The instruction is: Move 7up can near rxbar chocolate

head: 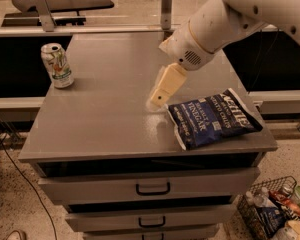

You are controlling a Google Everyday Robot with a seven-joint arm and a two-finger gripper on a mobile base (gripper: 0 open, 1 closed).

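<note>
The cream pincer [159,97] hangs above the grey worktop [100,121]; we cannot tell its state. The upright white-and-green 7up can [57,65] stands well apart, hence ungrasped.

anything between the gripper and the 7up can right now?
Nothing. Camera view shows only bare tabletop between the gripper, low beside the blue chip bag, and the 7up can near the table's left edge.

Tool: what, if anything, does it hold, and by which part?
Nothing. The tool hangs over the table beside the chip bag; the can stands apart, untouched.
</note>
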